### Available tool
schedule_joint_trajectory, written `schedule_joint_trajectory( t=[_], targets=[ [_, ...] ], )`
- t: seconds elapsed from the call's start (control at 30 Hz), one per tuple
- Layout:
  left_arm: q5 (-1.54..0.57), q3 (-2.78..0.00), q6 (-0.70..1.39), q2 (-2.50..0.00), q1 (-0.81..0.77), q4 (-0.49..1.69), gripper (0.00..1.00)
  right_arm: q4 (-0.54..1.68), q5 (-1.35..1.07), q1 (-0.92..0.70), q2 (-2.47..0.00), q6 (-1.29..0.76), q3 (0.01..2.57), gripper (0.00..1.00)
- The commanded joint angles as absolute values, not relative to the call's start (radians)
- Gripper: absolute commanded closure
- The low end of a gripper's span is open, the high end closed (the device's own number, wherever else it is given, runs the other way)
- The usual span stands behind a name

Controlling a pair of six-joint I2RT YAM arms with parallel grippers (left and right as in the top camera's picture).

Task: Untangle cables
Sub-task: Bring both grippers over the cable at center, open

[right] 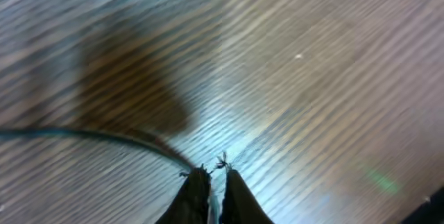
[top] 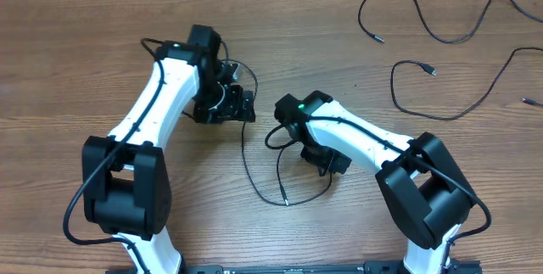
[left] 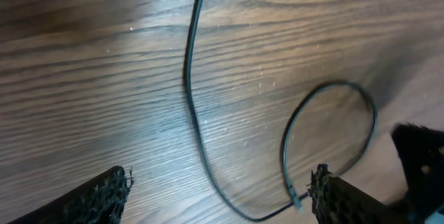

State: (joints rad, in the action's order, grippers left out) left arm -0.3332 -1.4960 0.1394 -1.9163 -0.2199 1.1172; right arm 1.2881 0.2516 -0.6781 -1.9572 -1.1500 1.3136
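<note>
One cable [top: 245,155], long axis running far-to-near, tip at near end; left hand [left: 222,182] spread apart; right hand [right: 214,172] apparently clamped on it.

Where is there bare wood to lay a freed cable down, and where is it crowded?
Bare wood lies at the far left, beyond the left arm, and along the far edge between that arm and the two loose cables. Crowded: the far right under those cables, and the middle, where one cable runs between the left claw and right claw.

Four black cables [top: 243,147] — two arms [top: 161,96]
</note>
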Motion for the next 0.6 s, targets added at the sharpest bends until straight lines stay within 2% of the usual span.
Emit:
schedule_joint_trajectory(
  t=[0.0,0.13,0.23,0.3,0.43,0.47,0.53,0.57],
  targets=[
    [-0.210,-1.467,0.279,-1.926,-0.254,1.102,0.15,1.308,0.261,-0.649,-1.943,-1.167,1.336,0.94],
    [-0.200,-1.418,0.320,-1.926,-0.289,1.050,0.15,1.320,0.241,-0.606,-1.918,-1.143,1.336,0.90],
    [-0.199,-1.370,0.384,-1.926,-0.302,0.994,0.17,1.285,0.163,-0.574,-1.902,-1.013,1.336,0.87],
    [-0.199,-1.337,0.419,-1.926,-0.302,0.955,0.18,1.257,0.084,-0.555,-1.898,-0.922,1.336,0.81],
    [-0.176,-1.285,0.432,-1.926,-0.302,0.905,0.23,1.218,-0.046,-0.519,-1.898,-0.797,1.336,0.59],
    [-0.158,-1.278,0.443,-1.926,-0.302,0.902,0.24,1.214,-0.056,-0.514,-1.898,-0.783,1.336,0.50],
    [-0.099,-1.260,0.480,-1.926,-0.302,0.903,0.27,1.205,-0.058,-0.509,-1.898,-0.780,1.336,0.24],
    [-0.090,-1.256,0.484,-1.926,-0.303,0.903,0.30,1.203,-0.058,-0.509,-1.898,-0.780,1.336,0.20]
  ],
)
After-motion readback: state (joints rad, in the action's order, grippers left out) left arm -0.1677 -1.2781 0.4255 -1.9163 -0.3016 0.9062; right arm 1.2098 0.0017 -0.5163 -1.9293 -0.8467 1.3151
